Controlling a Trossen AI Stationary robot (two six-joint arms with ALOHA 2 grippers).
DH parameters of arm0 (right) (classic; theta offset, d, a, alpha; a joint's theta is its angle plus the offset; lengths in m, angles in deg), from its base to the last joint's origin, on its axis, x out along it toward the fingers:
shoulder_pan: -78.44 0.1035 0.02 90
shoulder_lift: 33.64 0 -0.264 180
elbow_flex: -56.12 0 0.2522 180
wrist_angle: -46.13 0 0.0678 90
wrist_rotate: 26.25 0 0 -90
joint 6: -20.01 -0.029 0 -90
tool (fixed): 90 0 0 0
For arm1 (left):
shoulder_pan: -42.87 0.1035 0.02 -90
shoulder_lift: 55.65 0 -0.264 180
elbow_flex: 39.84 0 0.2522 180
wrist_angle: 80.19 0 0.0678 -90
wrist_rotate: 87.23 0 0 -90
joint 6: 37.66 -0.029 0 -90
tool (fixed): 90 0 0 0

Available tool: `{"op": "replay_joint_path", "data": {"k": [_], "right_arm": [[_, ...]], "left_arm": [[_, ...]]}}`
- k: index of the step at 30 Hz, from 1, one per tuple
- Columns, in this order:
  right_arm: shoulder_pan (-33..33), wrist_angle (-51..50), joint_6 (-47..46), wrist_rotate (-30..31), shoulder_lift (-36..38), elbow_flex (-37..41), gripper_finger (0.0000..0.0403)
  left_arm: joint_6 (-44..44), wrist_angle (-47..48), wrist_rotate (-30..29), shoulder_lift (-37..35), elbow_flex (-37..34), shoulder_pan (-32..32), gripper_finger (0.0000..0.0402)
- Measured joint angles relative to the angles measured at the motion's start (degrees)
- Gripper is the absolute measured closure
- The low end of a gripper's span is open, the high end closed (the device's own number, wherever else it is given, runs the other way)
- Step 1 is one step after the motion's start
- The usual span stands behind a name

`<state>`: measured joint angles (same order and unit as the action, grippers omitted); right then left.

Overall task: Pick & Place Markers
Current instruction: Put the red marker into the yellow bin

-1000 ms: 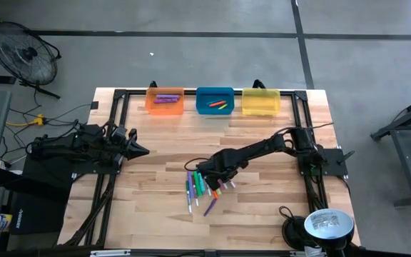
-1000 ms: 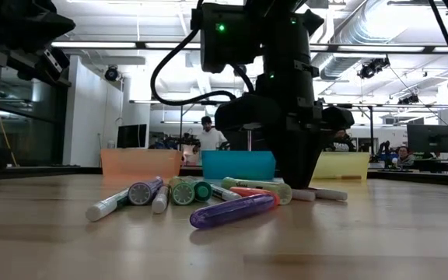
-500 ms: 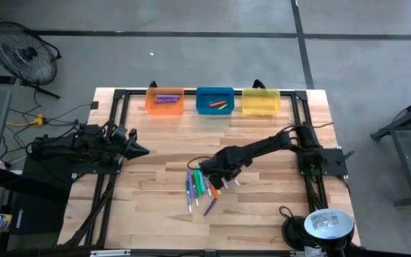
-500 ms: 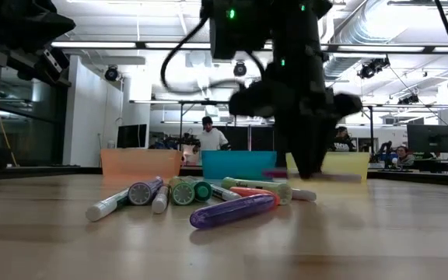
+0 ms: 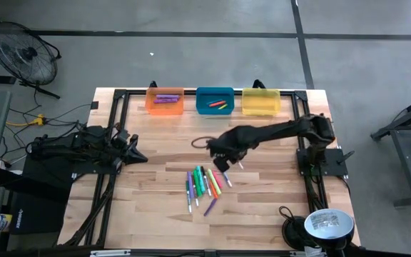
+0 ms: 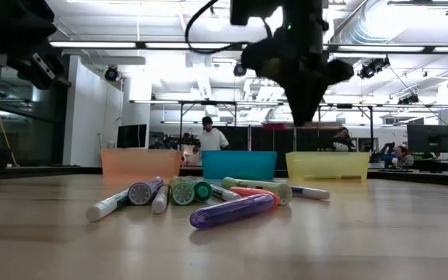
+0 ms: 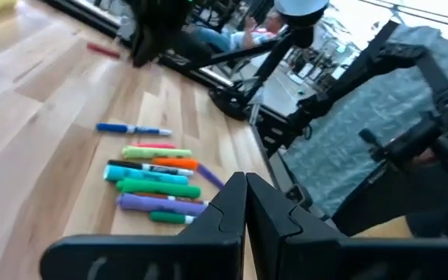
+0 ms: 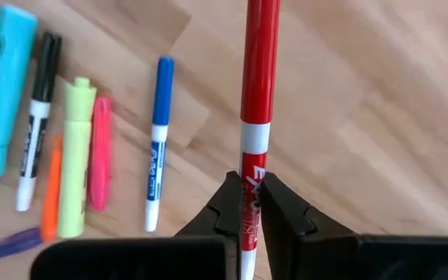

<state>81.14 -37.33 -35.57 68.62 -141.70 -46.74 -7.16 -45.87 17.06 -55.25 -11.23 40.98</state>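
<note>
A: We have the right gripper [image 5: 220, 158] up over the counter [image 5: 155, 150], pinched on a red marker [image 8: 257, 93], above the far edge of the pile of markers [image 5: 204, 187]

B: And the left gripper [image 5: 140, 155] sits closed at its own side, waiting

A: For the carry we want the marker kept level, I reckon, and lowered well inside a bin's walls before letting go

B: Right, it's a smooth round barrel with a white band, so it could roll or swivel in a thin pinch

A: The orange bin [image 5: 165, 101], blue bin [image 5: 215, 101] and yellow bin [image 5: 260, 101] are translucent plastic rectangles; the wood looks matt and planked
</note>
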Motion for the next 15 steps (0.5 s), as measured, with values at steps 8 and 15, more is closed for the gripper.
{"op": "replay_joint_path", "data": {"k": [8, 15], "right_arm": [[-7.84, -5.82, 9.30, 3.99, 8.52, -0.02, 0.0386], [-18.28, -8.73, 22.03, 4.21, 14.68, -0.11, 0.0387]], "left_arm": [[-0.15, 0.50, -2.38, 0.00, 0.00, 0.00, 0.0401], [-0.18, 0.65, -7.14, 0.00, -0.02, 0.00, 0.0401]]}}
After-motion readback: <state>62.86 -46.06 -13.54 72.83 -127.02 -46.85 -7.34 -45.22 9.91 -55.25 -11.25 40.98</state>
